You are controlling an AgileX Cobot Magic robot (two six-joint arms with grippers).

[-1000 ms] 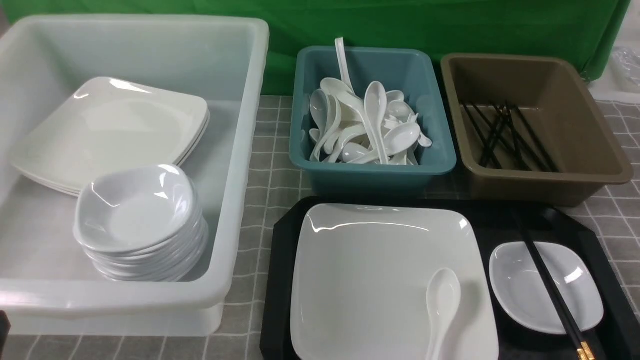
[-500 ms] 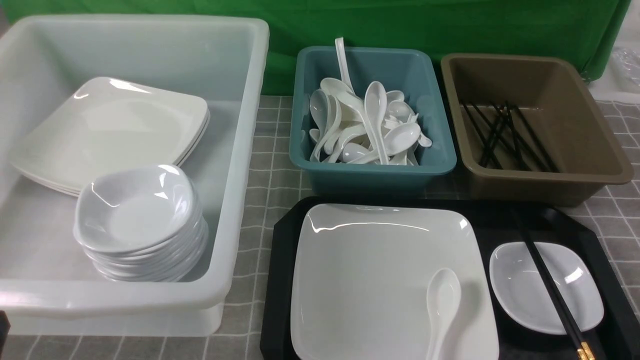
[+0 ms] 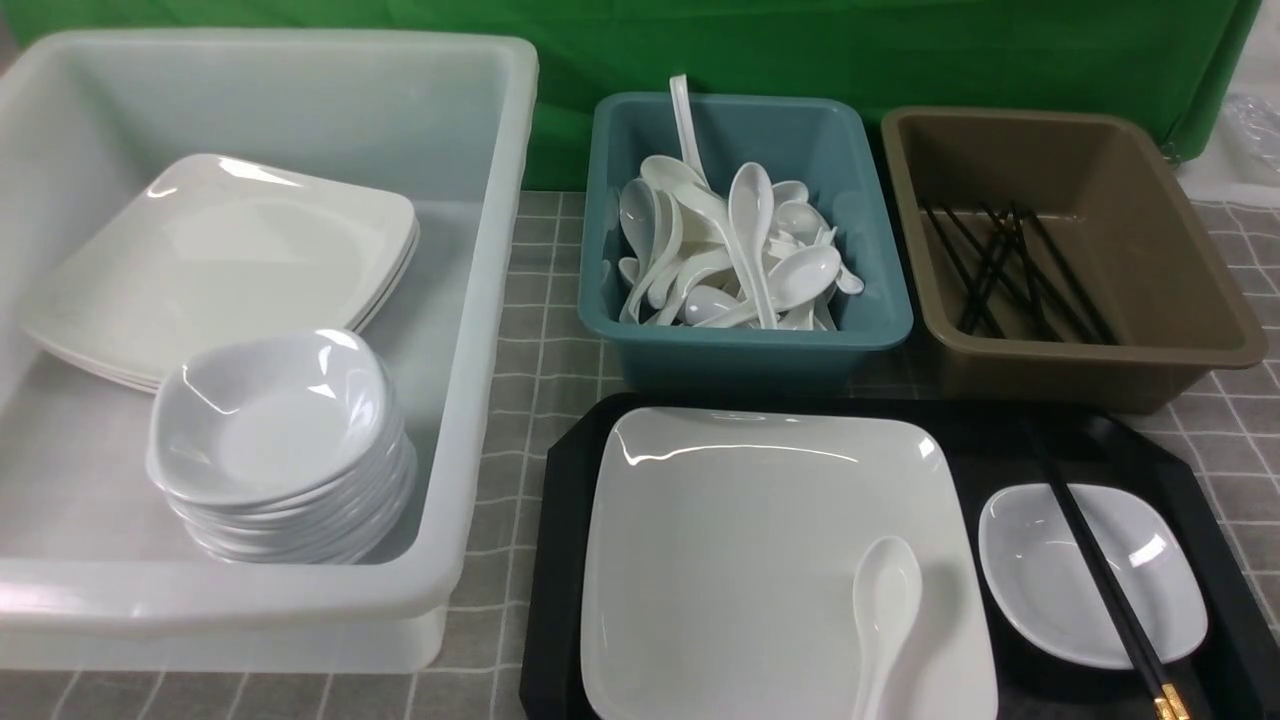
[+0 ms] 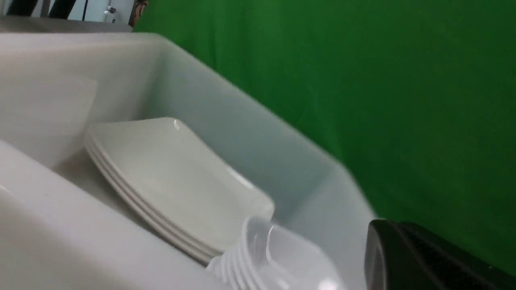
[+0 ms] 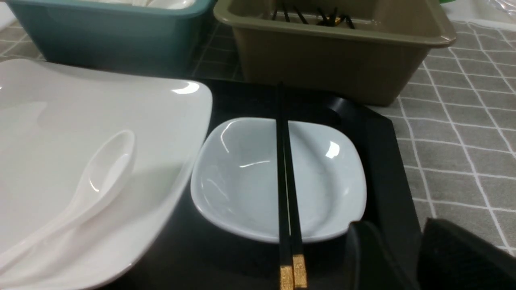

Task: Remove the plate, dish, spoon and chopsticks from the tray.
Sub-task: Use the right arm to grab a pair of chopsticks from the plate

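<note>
Chopsticks (image 3: 1100,575): the pair lies side by side across the dish (image 3: 1040,585), resting on its rims, at the right end of the tray (image 3: 560,520).
Long axis: it runs near to far and leans left toward the far tips; the gold butt ends point at the near edge.
Right gripper (image 5: 403,241): jaws apart with nothing between them, close to the gold butt ends and the dish's near rim.
Nearer arm: the right one, as I judge it. A grasp would need the jaws set across the sticks, not along them.
Left gripper (image 4: 407,257): closed and empty, off by the white tub (image 3: 480,300), well apart from the tray.
Spoon (image 3: 885,610): in the plate's near right corner, bowl toward the far side.
Plate (image 3: 740,560): fills the tray's left and middle.
Brown tub (image 3: 1180,300): far right, just beyond the tray, with loose black chopsticks in it.
Teal tub (image 3: 740,340): left of the brown one, heaped with white spoons.
White tub contents: a stack of plates at the far end and a stack of dishes nearer.
</note>
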